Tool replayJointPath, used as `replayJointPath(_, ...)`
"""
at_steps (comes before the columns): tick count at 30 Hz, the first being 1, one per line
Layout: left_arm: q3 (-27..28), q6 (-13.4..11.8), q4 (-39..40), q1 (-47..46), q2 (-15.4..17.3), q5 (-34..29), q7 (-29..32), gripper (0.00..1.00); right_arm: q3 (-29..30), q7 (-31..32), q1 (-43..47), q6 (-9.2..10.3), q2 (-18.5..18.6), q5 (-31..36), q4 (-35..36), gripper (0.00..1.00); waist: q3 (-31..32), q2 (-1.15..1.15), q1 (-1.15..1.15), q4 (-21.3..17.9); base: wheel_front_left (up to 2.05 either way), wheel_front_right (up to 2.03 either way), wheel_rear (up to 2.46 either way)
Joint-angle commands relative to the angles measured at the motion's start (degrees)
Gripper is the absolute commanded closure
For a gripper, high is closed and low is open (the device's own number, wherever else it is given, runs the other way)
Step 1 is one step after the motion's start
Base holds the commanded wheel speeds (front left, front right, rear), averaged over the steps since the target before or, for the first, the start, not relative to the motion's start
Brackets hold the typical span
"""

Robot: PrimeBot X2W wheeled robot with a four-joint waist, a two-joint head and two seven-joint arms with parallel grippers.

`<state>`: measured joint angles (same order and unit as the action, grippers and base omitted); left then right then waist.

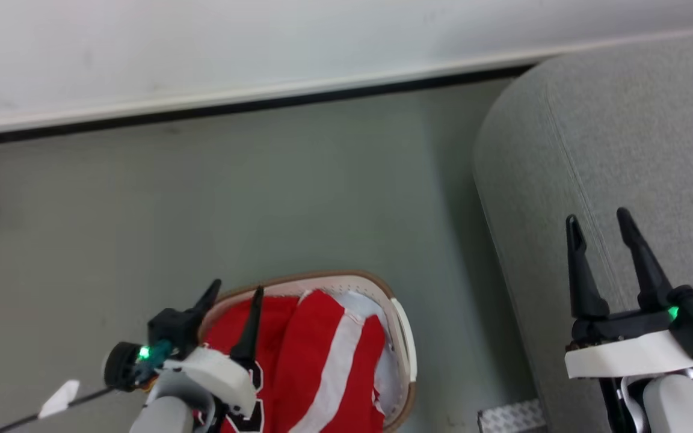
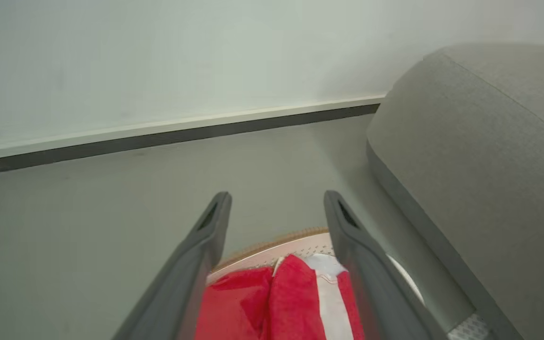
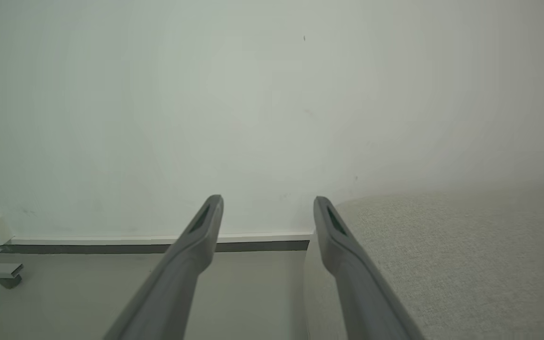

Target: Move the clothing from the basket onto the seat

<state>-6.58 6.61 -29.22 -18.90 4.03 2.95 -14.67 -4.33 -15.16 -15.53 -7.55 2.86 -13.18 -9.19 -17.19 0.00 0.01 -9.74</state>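
- The left hand (image 1: pixel 238 287) has its two long dark fingers spread wide with nothing between them. It hangs over the left side of the heap; whether it touches the cloth cannot be told.
- Beneath it is the soft red sports clothing (image 1: pixel 316 355), one piece with a broad white stripe and another with black-and-white numerals. All of it lies inside the cream-white perforated plastic basket (image 1: pixel 346 278) with a brown rim.
- The right hand (image 1: pixel 598 216), equally wide and empty, is above the large rounded seat (image 1: pixel 611 132) of speckled light-grey fabric.
- The basket stands on the grey floor (image 1: pixel 262 198), left of the seat and apart from it.
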Motion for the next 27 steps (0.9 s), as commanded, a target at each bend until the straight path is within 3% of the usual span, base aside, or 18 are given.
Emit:
replayJointPath(1, -0.7, 0.4, -3.0, -2.3, 0.3, 1.0, 0.2, 0.00, 0.4, 0.0, -1.2, 0.12, 0.1, -0.4, 0.5, 0.00, -3.0, 0.00, -0.01, -2.2, 0.00, 0.00, 0.00)
replayJointPath(15, -13.2, 0.8, -29.4, -20.2, 2.2, 5.7, 10.2, 0.00, 0.9, 0.0, -6.4, 0.12, 0.0, -4.9, 2.7, 0.00, -15.0, 0.00, -0.01, -8.5, 0.00, 0.00, 0.00)
replayJointPath(24, -17.8, 0.8, -39.9, -28.1, 5.5, 7.1, 18.5, 0.00, -0.1, 0.0, -8.3, 0.12, 0.0, -8.2, 3.3, 0.00, -22.0, 0.00, -0.01, -12.1, 0.00, 0.00, 0.00)
replayJointPath(27, -18.0, -0.5, -41.9, -29.8, 7.3, 6.6, 20.2, 0.00, -0.7, 0.0, -9.0, 0.12, 0.0, -9.5, 3.3, 0.00, -24.0, 0.00, -0.01, -13.3, 0.00, 0.00, 0.00)
